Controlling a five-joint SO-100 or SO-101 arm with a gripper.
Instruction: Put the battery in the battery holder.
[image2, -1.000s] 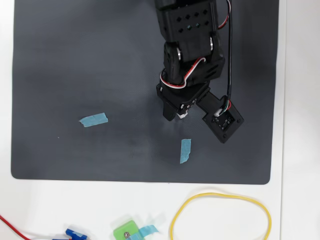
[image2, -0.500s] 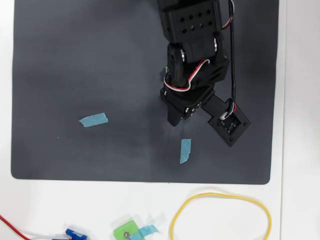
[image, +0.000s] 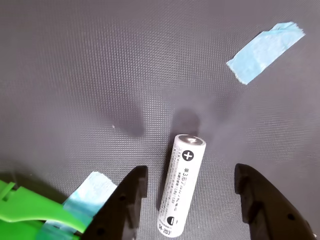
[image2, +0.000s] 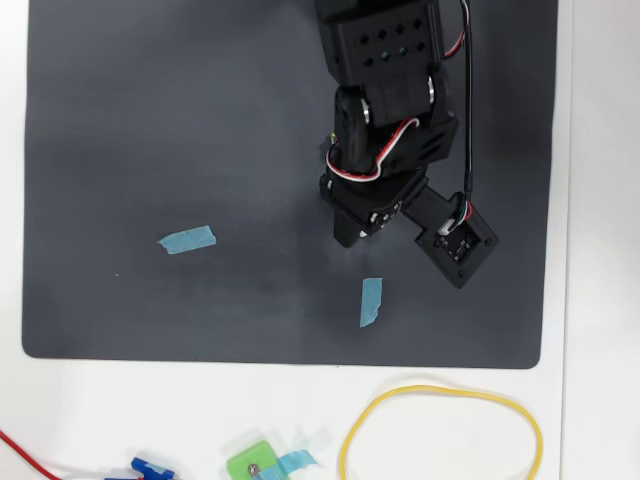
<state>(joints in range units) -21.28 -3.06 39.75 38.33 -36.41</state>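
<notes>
Since the earlier overhead frames your arm has barely shifted, hovering over the dark mat (image2: 150, 120). In the wrist view the jaws stand apart either side of the battery (image: 181, 185), which lies loose on the mat. The green holder (image: 25, 215) sits at lower left, so gripping and placing remain.

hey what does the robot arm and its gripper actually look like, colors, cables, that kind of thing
The arm is matte black plastic in blocky segments, one panel dotted with small round holes. A red, white and black cable loops around a joint, and a black cable runs down to a square black camera module. The gripper has two smooth black fingers with rounded tips.
</notes>
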